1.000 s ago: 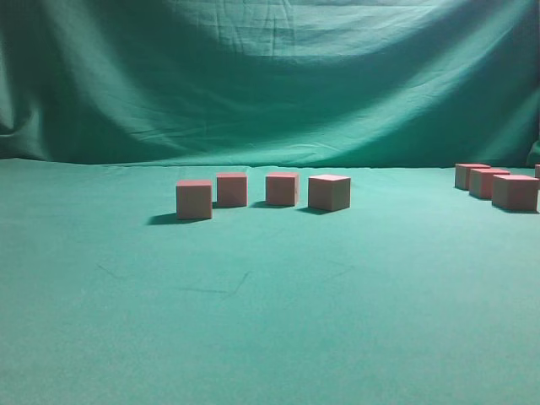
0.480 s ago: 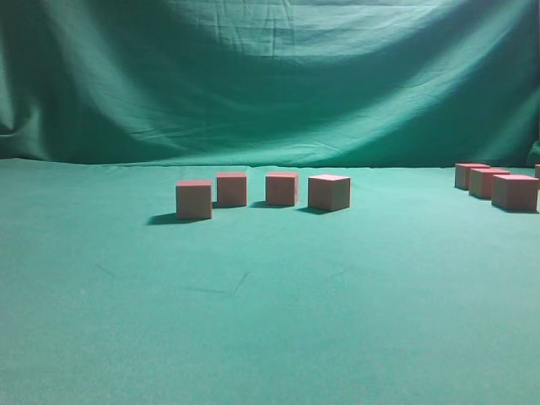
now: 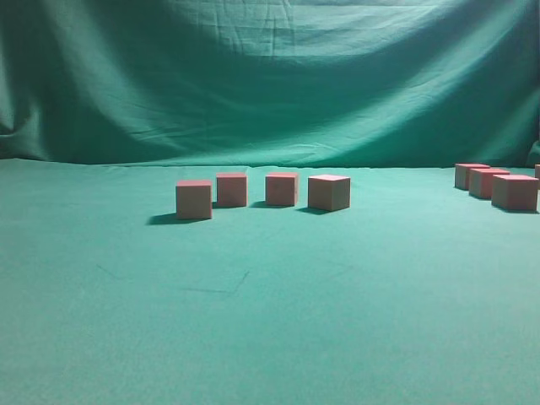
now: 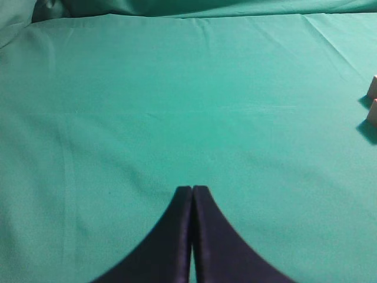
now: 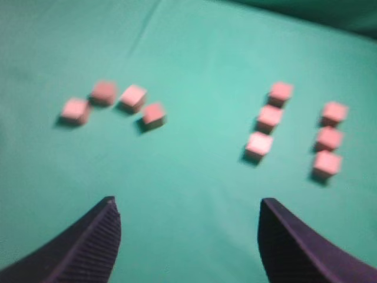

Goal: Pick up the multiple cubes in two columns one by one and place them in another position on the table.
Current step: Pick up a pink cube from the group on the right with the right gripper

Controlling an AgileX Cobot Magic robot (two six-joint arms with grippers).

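Four cubes (image 5: 112, 104) sit moved aside on the desk (image 3: 270, 321); six (image 5: 297, 128) remain in two columns. Right gripper (image 5: 187, 221) released and empty, left gripper (image 4: 192, 194) clenched on nothing.

I see four pink cubes (image 3: 261, 191) in a loose row mid-table, each resting flat and apart. Six more cubes (image 5: 294, 127) stand in two neat columns of three to my right.

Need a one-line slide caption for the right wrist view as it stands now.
Open right gripper above the green cloth: four loose cubes at left, six cubes in two columns at right.
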